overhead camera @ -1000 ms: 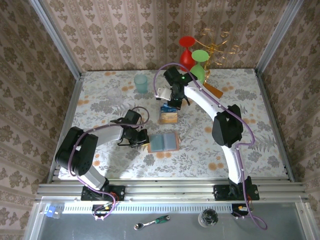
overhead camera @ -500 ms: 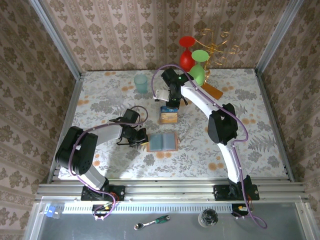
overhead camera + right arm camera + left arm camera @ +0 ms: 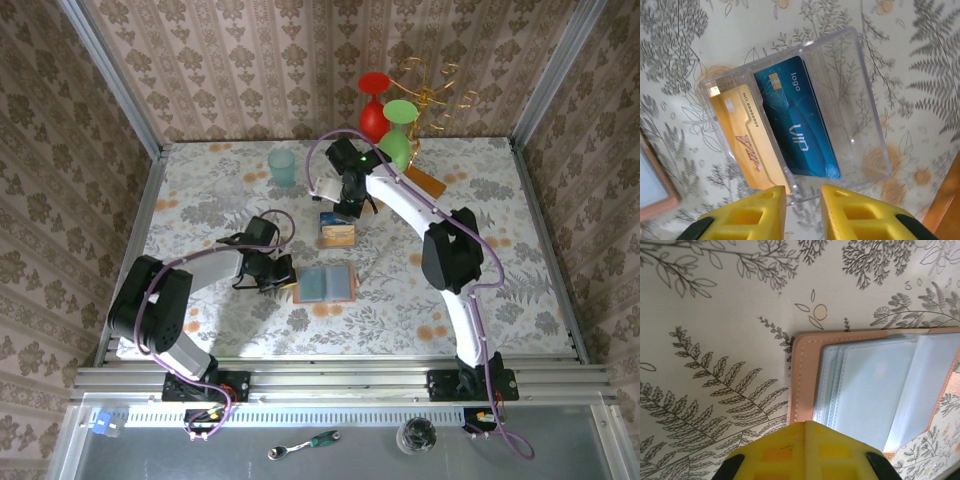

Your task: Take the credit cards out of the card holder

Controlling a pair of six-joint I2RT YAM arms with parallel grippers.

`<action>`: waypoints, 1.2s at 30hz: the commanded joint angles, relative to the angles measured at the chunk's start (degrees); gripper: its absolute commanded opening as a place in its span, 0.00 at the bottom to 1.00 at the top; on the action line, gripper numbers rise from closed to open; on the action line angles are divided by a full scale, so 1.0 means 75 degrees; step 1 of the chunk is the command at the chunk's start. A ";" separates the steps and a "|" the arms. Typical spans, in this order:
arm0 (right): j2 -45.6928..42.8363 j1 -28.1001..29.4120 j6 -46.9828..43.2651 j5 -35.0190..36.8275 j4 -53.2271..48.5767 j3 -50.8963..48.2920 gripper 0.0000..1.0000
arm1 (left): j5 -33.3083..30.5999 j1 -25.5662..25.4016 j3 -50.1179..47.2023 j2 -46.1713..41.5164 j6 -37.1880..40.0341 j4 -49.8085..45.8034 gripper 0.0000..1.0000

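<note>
Right hand (image 3: 802, 194) slightly parted, empty, just beside credit cards (image 3: 795, 125).

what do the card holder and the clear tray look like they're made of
Card holder: likely leather or faux leather, matte tan, stitched edge, clear plastic sleeves inside. Tray: transparent hard plastic, glossy, tablecloth visible through it.

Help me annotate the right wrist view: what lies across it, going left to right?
Corner of the card holder → orange card → blue card → empty half of the clear tray → edge of the wooden base.
</note>
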 commanded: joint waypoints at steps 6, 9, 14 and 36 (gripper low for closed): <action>-0.1985 0.0456 0.3651 -0.0369 0.2036 -0.2440 0.29 | -0.0043 -0.0014 -0.0190 -0.0311 -0.0002 0.0047 0.00; -0.2552 0.0535 0.5350 -0.0698 0.2792 -0.3352 0.28 | -0.0139 -0.0013 -0.0328 -0.0482 -0.0084 0.0177 0.00; -0.3353 0.0559 0.7789 -0.1875 0.4328 -0.5009 0.26 | -0.0128 -0.0132 -0.0427 -0.0593 -0.0233 0.0315 0.00; -0.2946 0.0675 0.9919 -0.3165 0.4037 -0.5692 0.23 | -0.0605 -0.0505 -0.0667 -0.0237 -0.0316 0.0313 0.00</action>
